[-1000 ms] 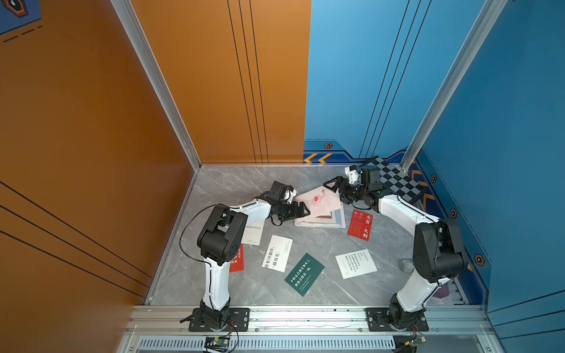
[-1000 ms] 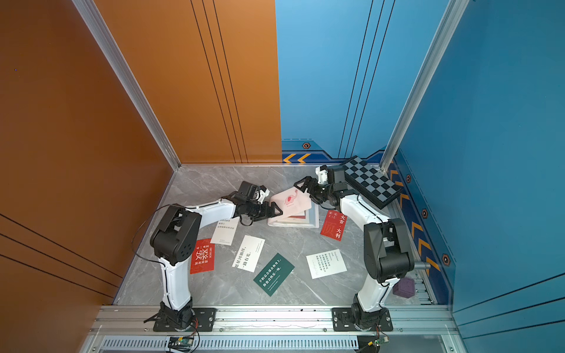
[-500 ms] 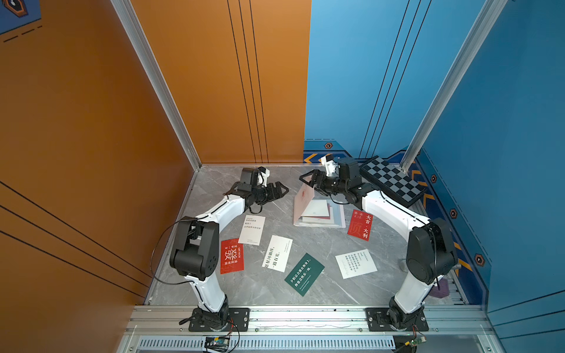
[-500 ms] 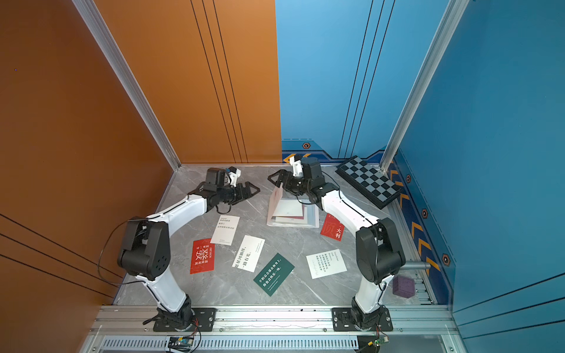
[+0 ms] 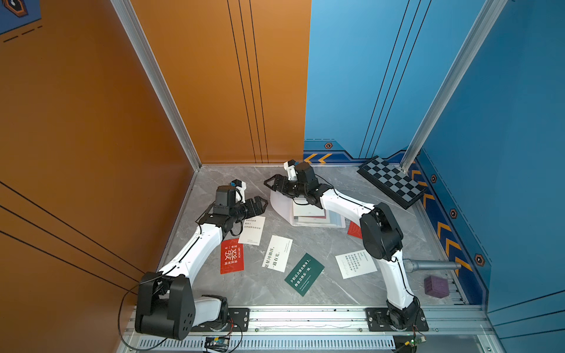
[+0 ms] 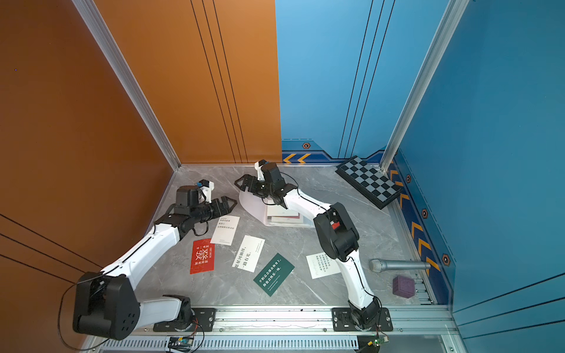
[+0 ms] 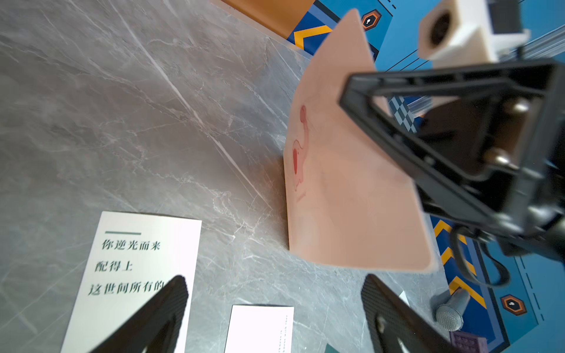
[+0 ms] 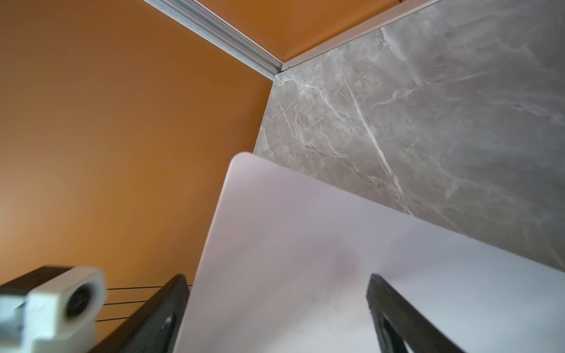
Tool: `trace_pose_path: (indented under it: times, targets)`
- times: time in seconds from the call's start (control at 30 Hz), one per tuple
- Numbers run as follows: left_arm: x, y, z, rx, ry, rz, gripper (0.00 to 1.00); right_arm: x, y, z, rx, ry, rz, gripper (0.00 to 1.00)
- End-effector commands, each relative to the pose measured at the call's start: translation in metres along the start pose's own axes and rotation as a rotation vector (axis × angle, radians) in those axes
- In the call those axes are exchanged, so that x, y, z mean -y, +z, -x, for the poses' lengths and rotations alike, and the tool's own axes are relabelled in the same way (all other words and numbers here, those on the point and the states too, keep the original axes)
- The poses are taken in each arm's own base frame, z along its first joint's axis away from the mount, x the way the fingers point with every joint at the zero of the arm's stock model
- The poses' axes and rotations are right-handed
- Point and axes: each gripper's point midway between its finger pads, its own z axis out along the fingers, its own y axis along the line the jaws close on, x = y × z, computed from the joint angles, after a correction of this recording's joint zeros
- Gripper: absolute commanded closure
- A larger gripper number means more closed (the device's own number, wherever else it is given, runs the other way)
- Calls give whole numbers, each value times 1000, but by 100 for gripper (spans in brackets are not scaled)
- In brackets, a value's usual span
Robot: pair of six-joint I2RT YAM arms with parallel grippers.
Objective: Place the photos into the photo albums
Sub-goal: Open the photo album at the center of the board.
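Your right gripper [image 5: 270,185] has swung the cover [image 5: 279,206] of the album [image 5: 308,214] up from flat. It now stands nearly upright at 12 o'clock on the table [image 5: 422,235], pages bared, with the jaws apart at its top edge. Your left gripper [image 5: 262,204], also spread, has backed off to 10 o'clock above a white card [image 5: 252,229]. All 6 cards lie outside the album, so loading can likely start.

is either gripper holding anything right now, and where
Nothing is gripped: left gripper open, empty; right gripper open at the raised cover of the photo album.
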Motion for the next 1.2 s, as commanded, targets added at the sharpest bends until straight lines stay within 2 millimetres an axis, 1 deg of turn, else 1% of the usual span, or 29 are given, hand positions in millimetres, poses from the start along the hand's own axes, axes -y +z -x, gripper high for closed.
trace_pose_path:
  times: [0.0,0.07,0.13,0.2,0.27,0.33,0.4,0.43,0.47,0.5,0.53,0.6,0.67,0.7,0.73,0.77,0.8,0.83,0.87,0.9,0.93,0.97,1.0,1.03,1.1,1.17]
  targets:
    - [0,-15,-11,26,92,43,9,-2,15,3,-2,13,24,3]
    - [8,-23,-15,47,126,33,9,-3,25,0,-14,20,43,2]
    - [17,-28,-20,59,149,18,10,-3,30,0,-13,23,46,0]
    - [23,-31,-24,66,174,14,10,-6,32,2,-12,24,59,0]
    - [28,-31,-28,66,186,12,10,-11,29,10,2,27,71,0]
    - [33,-28,-31,60,189,7,13,-17,27,19,16,23,83,0]
    - [37,-21,-32,61,187,0,13,-26,22,29,28,21,99,0]
    - [37,-17,-30,64,175,-1,12,-30,17,35,35,17,108,0]
    - [37,-11,-29,55,162,-4,18,-32,10,42,47,14,105,0]
    - [39,-5,-27,46,155,-11,18,-30,3,47,59,11,87,0]
    - [40,1,-25,38,149,-13,18,-26,-7,53,71,4,66,0]
    - [39,15,-19,29,138,-10,18,-11,-28,61,95,3,16,0]
    - [35,30,-13,5,116,3,20,11,-54,69,121,9,-42,1]
    - [33,35,-10,1,103,8,22,33,-65,64,116,28,-86,2]
    - [30,42,-9,-11,88,13,24,48,-79,64,123,37,-115,4]
    - [29,46,-7,-15,73,14,25,59,-97,65,136,41,-139,7]
    - [28,50,-6,-21,57,10,27,74,-109,62,135,53,-167,12]
    - [26,54,-6,-28,42,5,27,88,-125,61,140,65,-193,16]
    - [23,56,-6,-34,32,9,28,103,-139,57,141,82,-219,18]
    - [20,58,-7,-38,25,13,32,113,-150,54,140,88,-234,22]
    - [16,58,-9,-45,18,18,33,123,-160,48,126,94,-254,26]
    - [12,57,-10,-46,15,24,33,129,-168,42,110,97,-268,32]
    - [8,56,-11,-40,10,35,33,132,-171,37,96,94,-274,37]
    - [4,52,-10,-27,9,46,33,133,-171,30,82,89,-276,39]
    - [-1,46,-9,-9,6,58,34,126,-163,20,58,83,-249,39]
    - [0,40,-5,6,2,49,34,111,-149,18,50,87,-183,39]
